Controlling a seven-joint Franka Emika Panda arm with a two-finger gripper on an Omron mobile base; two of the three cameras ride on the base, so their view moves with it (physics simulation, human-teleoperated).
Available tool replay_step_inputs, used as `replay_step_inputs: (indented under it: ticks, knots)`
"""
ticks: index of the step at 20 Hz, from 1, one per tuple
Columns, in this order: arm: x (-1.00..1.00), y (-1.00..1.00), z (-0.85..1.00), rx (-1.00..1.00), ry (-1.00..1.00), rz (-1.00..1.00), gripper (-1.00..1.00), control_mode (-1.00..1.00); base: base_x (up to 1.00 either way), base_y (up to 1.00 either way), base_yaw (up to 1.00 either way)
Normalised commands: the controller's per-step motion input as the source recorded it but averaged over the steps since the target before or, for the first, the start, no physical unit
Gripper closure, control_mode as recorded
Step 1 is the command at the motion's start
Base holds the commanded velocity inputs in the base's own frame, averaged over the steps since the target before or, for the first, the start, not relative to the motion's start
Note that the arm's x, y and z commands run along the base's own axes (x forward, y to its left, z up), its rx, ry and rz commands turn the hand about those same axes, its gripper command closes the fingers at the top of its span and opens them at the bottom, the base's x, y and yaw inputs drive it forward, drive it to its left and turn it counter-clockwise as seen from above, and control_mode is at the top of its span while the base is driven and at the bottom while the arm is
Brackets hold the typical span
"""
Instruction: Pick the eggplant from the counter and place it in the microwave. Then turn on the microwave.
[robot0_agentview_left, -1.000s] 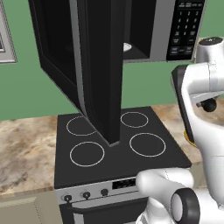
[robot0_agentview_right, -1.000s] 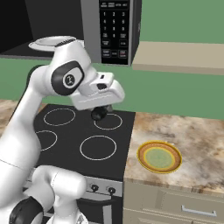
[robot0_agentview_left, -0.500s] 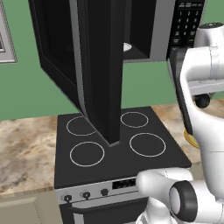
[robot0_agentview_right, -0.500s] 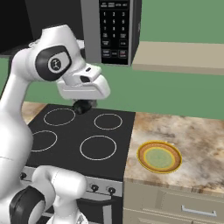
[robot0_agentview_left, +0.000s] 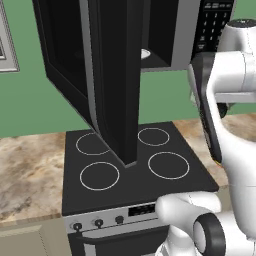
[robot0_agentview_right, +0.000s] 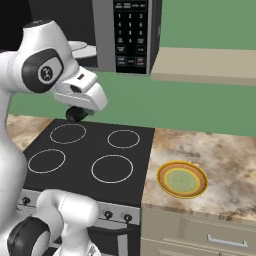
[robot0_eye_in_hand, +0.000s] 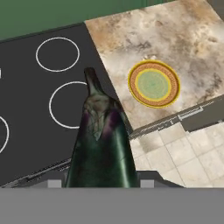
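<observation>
Hand (robot0_agentview_right: 76, 114) clamped on eggplant (robot0_eye_in_hand: 103, 144), swung up and leftward off the surface (robot0_agentview_right: 210, 145), now above stove (robot0_agentview_right: 90, 155); heading for open microwave (robot0_agentview_right: 125, 35) at 12 o'clock.

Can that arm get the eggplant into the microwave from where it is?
Probably yes. The tool holds the eggplant above the stove, and the microwave door hangs wide open, leaving the opening above it free.

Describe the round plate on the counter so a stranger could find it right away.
Start at the black four-ring stove top, then look to the beige-brown marbled stone counter beside it. The round yellow-rimmed green plate lies flat there near the front edge, the one brightly coloured dish on that stone.
</observation>
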Motion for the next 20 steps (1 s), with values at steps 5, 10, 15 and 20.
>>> replay_step_inputs:
  ticks: [5,10,15,20]
  knots:
    - [0.07,0.37,0.07,0.0,-0.28,-0.01,1.0,-1.0,0.0,0.0,0.0]
    - [0.05,0.3,0.32,0.0,-0.13,0.0,1.0,-1.0,0.0,0.0,0.0]
    - [0.0,0.27,0.46,0.0,0.0,0.0,1.0,-1.0,0.0,0.0,0.0]
    - [0.02,0.26,0.33,-0.02,0.0,0.0,1.0,-1.0,0.0,0.0,0.0]
